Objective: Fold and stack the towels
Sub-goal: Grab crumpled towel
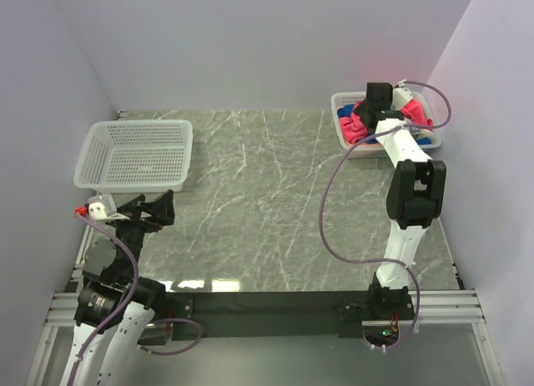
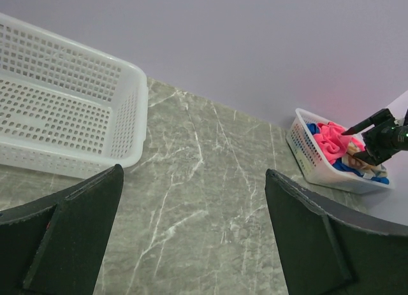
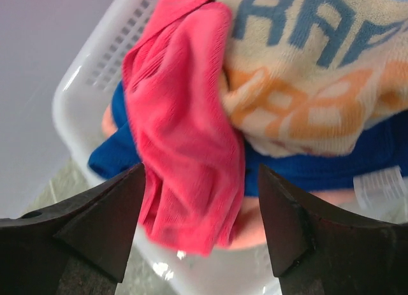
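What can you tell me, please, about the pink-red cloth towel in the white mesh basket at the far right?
The pink-red cloth towel looks soft and finely ribbed, crumpled rather than folded. It lies on top of the heap in the white plastic mesh basket, one bunched fold lying inside the rim. It rests against a deep blue towel and a beige printed towel with blue and orange block letters. The right gripper straddles the fold, jaws apart; contact cannot be told.
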`<action>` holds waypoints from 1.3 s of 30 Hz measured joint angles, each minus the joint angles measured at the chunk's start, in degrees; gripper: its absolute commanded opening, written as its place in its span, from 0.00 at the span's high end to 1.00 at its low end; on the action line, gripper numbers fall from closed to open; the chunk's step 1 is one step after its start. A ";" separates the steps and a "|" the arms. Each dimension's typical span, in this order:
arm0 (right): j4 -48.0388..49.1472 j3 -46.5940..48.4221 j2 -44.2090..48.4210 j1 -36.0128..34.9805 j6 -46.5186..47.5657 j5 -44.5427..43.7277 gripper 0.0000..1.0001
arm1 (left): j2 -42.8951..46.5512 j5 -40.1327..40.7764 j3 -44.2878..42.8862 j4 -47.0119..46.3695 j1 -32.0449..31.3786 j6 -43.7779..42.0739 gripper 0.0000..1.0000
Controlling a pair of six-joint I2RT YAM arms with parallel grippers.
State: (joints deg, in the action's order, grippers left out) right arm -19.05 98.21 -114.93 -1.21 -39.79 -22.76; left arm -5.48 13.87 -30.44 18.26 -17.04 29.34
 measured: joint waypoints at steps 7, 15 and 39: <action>1.97 2.27 -6.19 1.22 -2.62 2.45 0.36 | -1.60 -0.07 0.22 -0.37 0.00 -0.17 0.03; 4.31 2.60 -7.65 1.20 -1.97 5.46 0.94 | -1.92 -0.07 0.22 -0.42 0.07 -0.17 0.04; 4.72 19.45 16.46 -1.49 13.99 14.14 1.00 | -3.34 -1.29 0.22 -1.27 0.20 -0.39 0.03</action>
State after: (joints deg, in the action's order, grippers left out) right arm -14.33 117.67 -98.48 -2.70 -25.80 -8.62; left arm -8.82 12.58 -30.22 16.99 -16.84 28.95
